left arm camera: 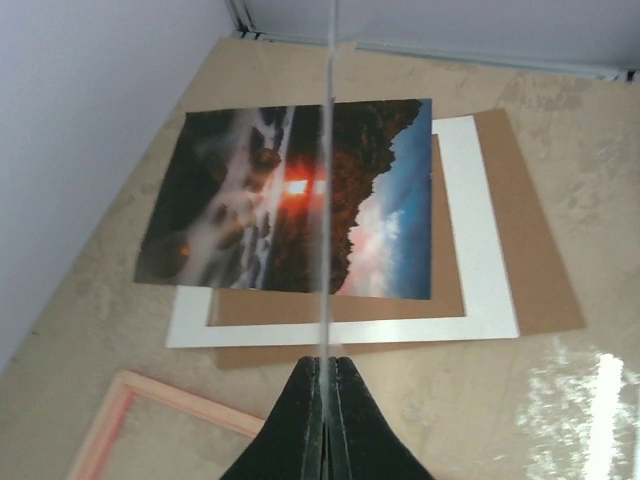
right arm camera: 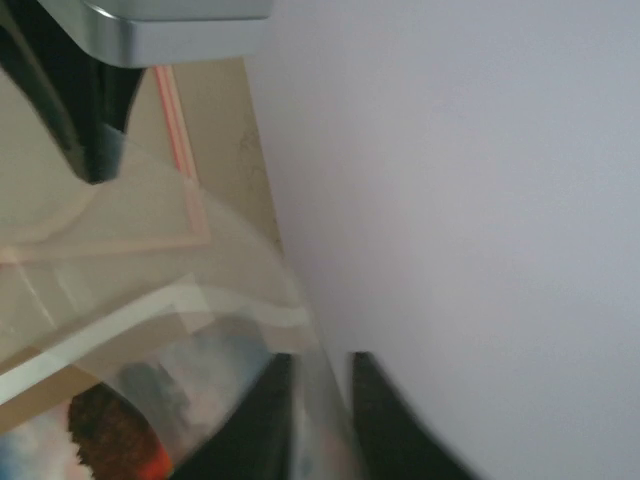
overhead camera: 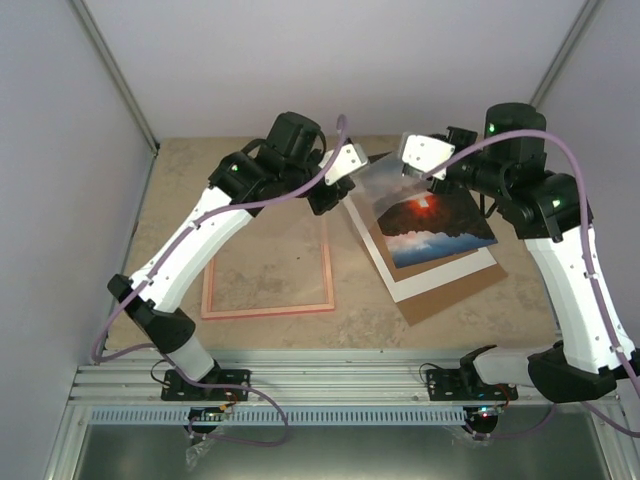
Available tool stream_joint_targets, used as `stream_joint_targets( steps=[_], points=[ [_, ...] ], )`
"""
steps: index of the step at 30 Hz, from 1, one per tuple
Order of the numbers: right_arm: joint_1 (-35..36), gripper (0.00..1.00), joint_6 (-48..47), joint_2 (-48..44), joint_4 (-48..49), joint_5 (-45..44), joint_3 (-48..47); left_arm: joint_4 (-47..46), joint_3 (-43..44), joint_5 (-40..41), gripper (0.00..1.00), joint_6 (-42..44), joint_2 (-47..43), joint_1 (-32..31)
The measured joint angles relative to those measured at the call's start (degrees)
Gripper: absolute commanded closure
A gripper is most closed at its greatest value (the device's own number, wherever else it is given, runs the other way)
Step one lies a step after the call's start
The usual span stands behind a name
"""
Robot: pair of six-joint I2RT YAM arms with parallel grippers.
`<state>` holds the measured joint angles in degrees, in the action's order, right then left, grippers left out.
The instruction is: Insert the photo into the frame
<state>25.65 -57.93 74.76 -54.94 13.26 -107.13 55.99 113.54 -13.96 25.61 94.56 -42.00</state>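
L gripper (left arm camera: 327,360) has its jaws pressed together on the edge of a clear sheet (left arm camera: 327,200). In the L wrist view the sheet stands edge-on as a thin upright line running away from the fingertips. R gripper (right arm camera: 322,375) is at the sheet's other side. Its jaws sit slightly apart w/ the sheet's edge in the gap, and it's unclear whether the pads touch it. The sheet hangs in the air btw the two grippers, over the far middle of the table (overhead camera: 500,300).

The photo (left arm camera: 290,200) lies flat on the R half of the table, toward the far edge, w/ no gripper on it. It is the top layer of a stack, resting on a white mat (left arm camera: 480,250), which rests on a brown backing board (left arm camera: 530,250). The photo sits skewed to both, its blue-white cloud end toward the near edge.

The frame (overhead camera: 268,310) lies flat on the L-centre of the table, pale pinkish-wood side showing, bare tabletop visible through its opening. It is near the stack's L corner but not touching.
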Motion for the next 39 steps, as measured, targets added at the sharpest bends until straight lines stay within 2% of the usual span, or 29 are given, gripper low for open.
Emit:
stream_joint_targets(
  steps=[1, 2, 4, 5, 9, 13, 17, 21, 24, 27, 33, 39],
  points=[
    [0.0, 0.38, 0.85, 0.0, 0.9, -0.24, 0.55, -0.59, -1.46, -0.42, 1.0, -1.18, -0.72, 0.28],
    [0.0, 0.24, 1.81, 0.0, 1.88, -0.63, 1.03, -1.18, -2.93, -1.29, 1.0, -2.6, -1.51, 0.74],
    [-0.09, 0.06, 4.04, 0.0, 3.58, -1.03, 1.29, -2.89, -5.4, -3.74, 1.0, -5.88, -3.21, 2.23],
    [-0.33, 0.03, 5.38, -0.02, 4.44, -1.05, 1.36, -4.11, -6.8, -5.18, 1.0, -7.93, -4.28, 3.43],
    [-2.67, 0.02, 12.68, -0.52, 7.89, 0.09, 1.36, -9.31, -12.11, -11.37, 1.0, -15.98, -9.09, 7.76],
    [-7.43, 0.02, 20.7, -0.98, 11.3, 3.28, 0.9, -15.63, -15.47, -18.86, 1.0, -25.35, -12.7, 8.7],
    [-15.32, 0.02, 29.55, -0.68, 14.75, 8.83, -1.05, -28.24, -25.22, -28.3, 1.0, -38.62, -17.94, 12.74],
    [-19.76, 0.02, 35.6, -1.05, 18.4, 13.07, 0.98, -34.97, -35.58, -31.43, 1.0, -46.1, -19.71, 19.19],
    [-20.31, 0.02, 38.03, -1.33, 20.26, 15.58, 5.51, -35.52, -42.77, -31.15, 1.0, -47.01, -17.59, 23.58],
    [-20.39, 0.02, 40.09, -1.01, 22.29, 18.38, 12.9, -33.53, -46.27, -29.2, 1.0, -45.18, -12.92, 26.21],
    [-20.44, 0.03, 42.99, -0.28, 26.08, 22.36, 25.83, -29.9, -47.76, -23.21, 1.0, -39.15, -3.98, 31.5],
    [-20.31, 0.12, 46.29, 2.25, 30.23, 27.15, 36.09, -28.79, -47.23, -20.13, 1.0, -33.86, 3.89, 36.92]
  ],
)
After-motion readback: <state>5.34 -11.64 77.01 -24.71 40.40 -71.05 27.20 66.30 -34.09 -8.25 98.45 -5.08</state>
